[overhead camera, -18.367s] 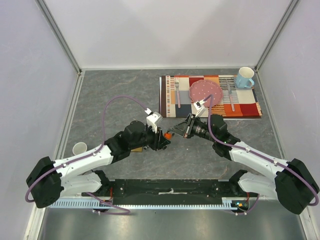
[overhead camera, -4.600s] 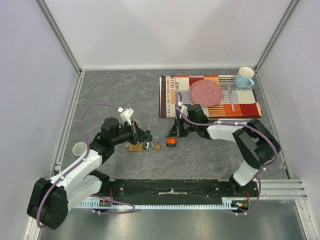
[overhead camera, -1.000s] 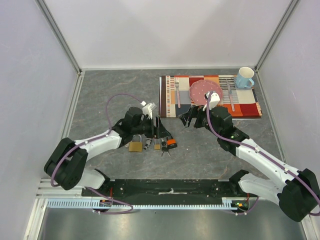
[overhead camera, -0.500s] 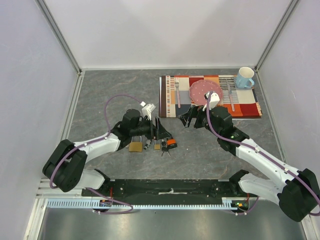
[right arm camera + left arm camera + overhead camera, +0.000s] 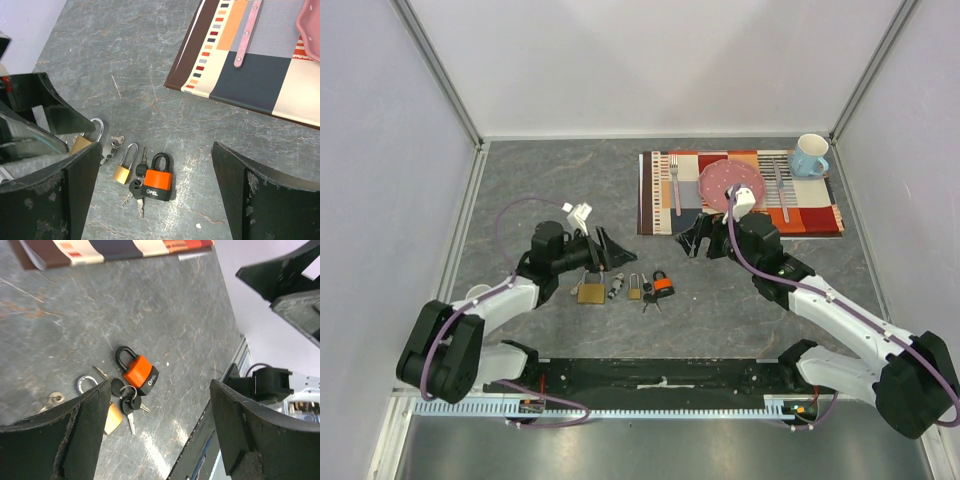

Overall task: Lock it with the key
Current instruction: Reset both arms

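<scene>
A striped placemat (image 5: pixel 815 215) lies at the far right of the grey table, bearing a pink plate (image 5: pixel 725 178) between a pink fork (image 5: pixel 674 186) and a grey utensil (image 5: pixel 780 190); a blue mug (image 5: pixel 809 155) stands at its far right corner, and a white cup (image 5: pixel 475 294) stands well apart, near the left wall

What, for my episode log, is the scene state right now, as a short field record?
left gripper: open, holding nothing
right gripper: open, holding nothing
orange padlock: flat on the table, shackle looks shut
keys: black-headed bunch at the orange padlock's base; inserted or not, cannot tell
small brass padlock: lying just beside the orange padlock
large brass padlock: leftmost of the row in the top view
placemat: far right, carrying a pink plate
</scene>
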{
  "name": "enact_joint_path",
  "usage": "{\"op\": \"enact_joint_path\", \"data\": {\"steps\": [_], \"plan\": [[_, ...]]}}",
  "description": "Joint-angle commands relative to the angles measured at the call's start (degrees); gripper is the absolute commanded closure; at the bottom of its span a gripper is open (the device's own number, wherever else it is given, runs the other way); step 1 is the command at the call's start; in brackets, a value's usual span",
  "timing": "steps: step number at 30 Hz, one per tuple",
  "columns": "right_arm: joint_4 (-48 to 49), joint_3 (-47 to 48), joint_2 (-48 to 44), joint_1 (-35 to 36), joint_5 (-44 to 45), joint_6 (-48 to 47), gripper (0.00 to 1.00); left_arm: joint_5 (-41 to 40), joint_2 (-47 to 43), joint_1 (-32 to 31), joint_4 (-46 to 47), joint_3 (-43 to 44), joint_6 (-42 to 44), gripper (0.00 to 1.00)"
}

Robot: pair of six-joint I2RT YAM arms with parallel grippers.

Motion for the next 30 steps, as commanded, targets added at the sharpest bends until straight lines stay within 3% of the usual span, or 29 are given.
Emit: {"op": "enact_joint_path", "data": {"steps": [1, 3, 8, 14, 21, 30], "plan": [[0.23, -0.16, 0.38, -0.08, -0.49, -0.21, 0.02, 1.99, -7.44, 5.18, -0.87, -1.72, -1.19, 0.14], [0.15, -0.16, 0.64, -0.08, -0.49, -0.39, 0.02, 0.5, -10.18, 7.28, -4.64, -1.81, 1.09, 0.12], [0.5, 0.19, 1.78, -0.08, -0.22, -0.48, 0.02, -12.06, -22.11, 7.82, -19.41, -1.19, 8.2, 0.12], [2.08, 0.54, 3.19, -0.08, -1.63, 0.14, 0.02, -25.86, -33.46, 7.82, -30.49, -2.15, 8.75, 0.12], [3.22, 0.89, 4.51, -0.08, -1.98, 0.57, 0.02, -34.31, -44.98, 7.82, -30.51, -8.65, 5.84, 0.09], [4.36, 0.98, 5.82, -0.08, -3.12, 1.19, 0.02, -32.47, -42.18, 7.82, -28.74, -8.93, 6.19, 0.09]]}}
